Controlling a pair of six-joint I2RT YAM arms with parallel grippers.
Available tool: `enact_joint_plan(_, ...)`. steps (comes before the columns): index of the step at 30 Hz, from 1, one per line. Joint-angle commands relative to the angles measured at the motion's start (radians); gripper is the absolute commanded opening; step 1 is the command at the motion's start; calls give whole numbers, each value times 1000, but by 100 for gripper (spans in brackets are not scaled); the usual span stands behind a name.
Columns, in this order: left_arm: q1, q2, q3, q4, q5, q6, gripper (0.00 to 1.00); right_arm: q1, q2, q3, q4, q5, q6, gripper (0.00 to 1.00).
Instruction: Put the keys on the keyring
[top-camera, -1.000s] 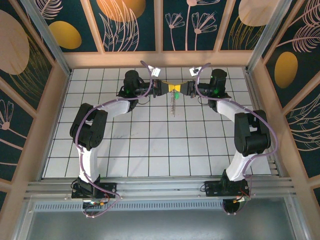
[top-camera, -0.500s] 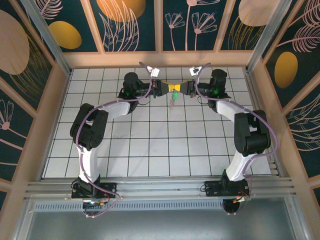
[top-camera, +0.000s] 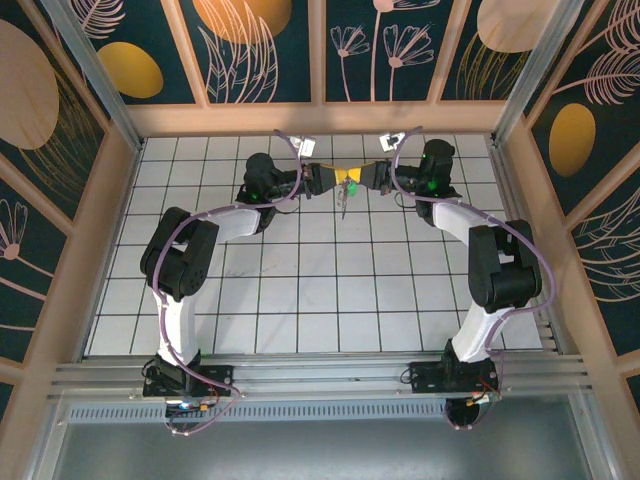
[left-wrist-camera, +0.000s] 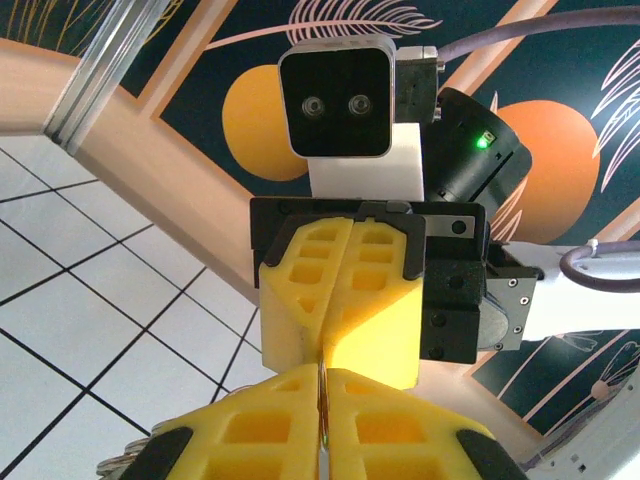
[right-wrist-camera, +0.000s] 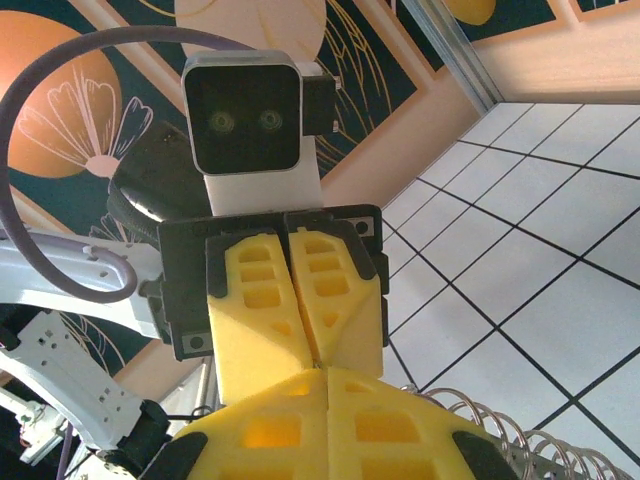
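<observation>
L gripper (top-camera: 337, 178), R gripper (top-camera: 357, 177) closed tip-to-tip, coiled-wire keyring (top-camera: 343, 203) dangling.

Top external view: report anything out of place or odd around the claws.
Nothing is spilled or damaged. One oddity: the left claw and right claw meet tip to tip above the far tiles, both shut, and the keyring with the green-headed key dangles tilted beneath them instead of lying flat.

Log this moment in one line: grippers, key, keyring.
left gripper: shut | right gripper: shut, tip to tip with left | keyring: hanging under the tips | key: green head by keyring, threading unclear | holder: unclear
</observation>
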Motion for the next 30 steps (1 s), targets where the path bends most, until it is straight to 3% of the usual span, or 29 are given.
enact_joint_plan(1,-17,-11,3,97,29,-19,9,1,-32,-11,49,30,14,0)
enact_joint_plan(9,-28,10,39,96,18,-27,14,11,-32,-9,32,25,-3,0)
enact_joint_plan(19,-36,25,54,100,11,-25,0,10,-32,-14,35,18,-5,0)
enact_joint_plan(23,-36,24,42,129,-2,-35,0,4,-49,-13,12,34,-12,0)
enact_joint_plan(24,-37,23,39,140,-4,-40,0,-3,-58,-14,8,46,-11,2)
enact_joint_plan(27,-36,13,36,158,-1,-51,0,-38,-100,-46,40,96,18,25)
enact_joint_plan(30,-36,3,35,161,3,-51,0,-88,-148,-104,139,121,88,33)
